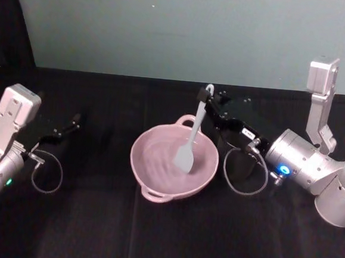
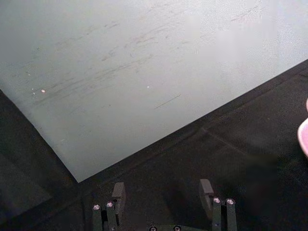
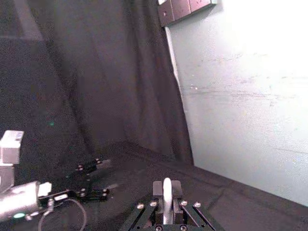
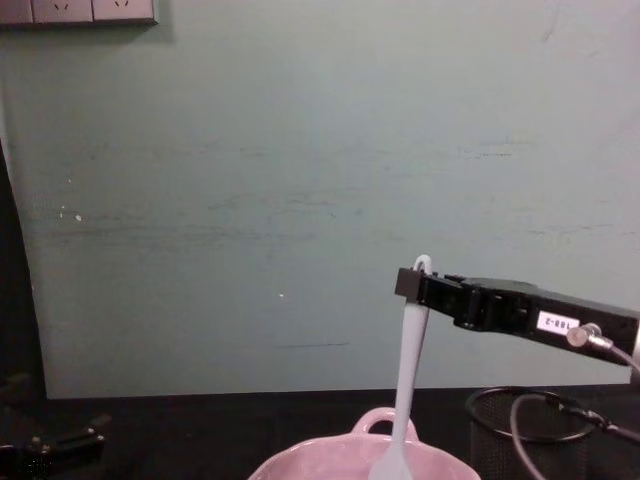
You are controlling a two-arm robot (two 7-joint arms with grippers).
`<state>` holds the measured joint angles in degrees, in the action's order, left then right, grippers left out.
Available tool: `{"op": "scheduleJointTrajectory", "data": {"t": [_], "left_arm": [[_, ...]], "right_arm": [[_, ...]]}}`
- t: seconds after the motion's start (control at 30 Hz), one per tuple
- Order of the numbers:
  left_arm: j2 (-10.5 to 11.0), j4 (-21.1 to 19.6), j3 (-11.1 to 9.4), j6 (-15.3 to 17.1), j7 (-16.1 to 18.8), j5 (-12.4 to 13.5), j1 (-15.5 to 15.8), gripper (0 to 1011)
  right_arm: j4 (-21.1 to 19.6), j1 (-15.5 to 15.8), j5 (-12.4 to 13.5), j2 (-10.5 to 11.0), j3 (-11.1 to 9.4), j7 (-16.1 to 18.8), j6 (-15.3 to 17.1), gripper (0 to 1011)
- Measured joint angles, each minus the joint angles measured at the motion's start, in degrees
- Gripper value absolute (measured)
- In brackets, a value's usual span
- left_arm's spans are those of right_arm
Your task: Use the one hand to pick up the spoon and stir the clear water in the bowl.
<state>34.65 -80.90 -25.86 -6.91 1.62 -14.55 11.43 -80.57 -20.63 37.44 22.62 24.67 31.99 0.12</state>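
- Black cloth covers the table (image 1: 93, 230), and a pale green wall stands behind it.
- The pink glossy bowl (image 1: 151, 174) sits mid-table, with loop handles at its rim.
- The white spoon (image 1: 190, 143) leans in the bowl, its flat blade down in the clear water (image 1: 165, 159).
- The right gripper (image 1: 204, 96) is clamped on the top of the spoon's handle, above the bowl's far rim.
- The head view shows faint ripples in the water; the chest view shows a black mesh cup (image 4: 500, 432) to the right of the bowl.
- The left gripper (image 2: 163, 192) rests well to the left, its fingers apart.
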Motion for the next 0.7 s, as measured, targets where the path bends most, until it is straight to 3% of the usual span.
{"op": "scheduleJointTrajectory", "data": {"t": [0.3, 0.7], "left_arm": [[0.0, 0.0, 0.0, 0.0, 0.0, 0.0, 0.0, 1011], [0.0, 0.0, 0.0, 0.0, 0.0, 0.0, 0.0, 1011]], "right_arm": [[0.1, -0.3, 1.7, -1.1, 1.5, 1.5, -0.5, 112], [8.9, -6.4, 2.1, -5.1, 4.3, 4.0, -1.5, 112]]}}
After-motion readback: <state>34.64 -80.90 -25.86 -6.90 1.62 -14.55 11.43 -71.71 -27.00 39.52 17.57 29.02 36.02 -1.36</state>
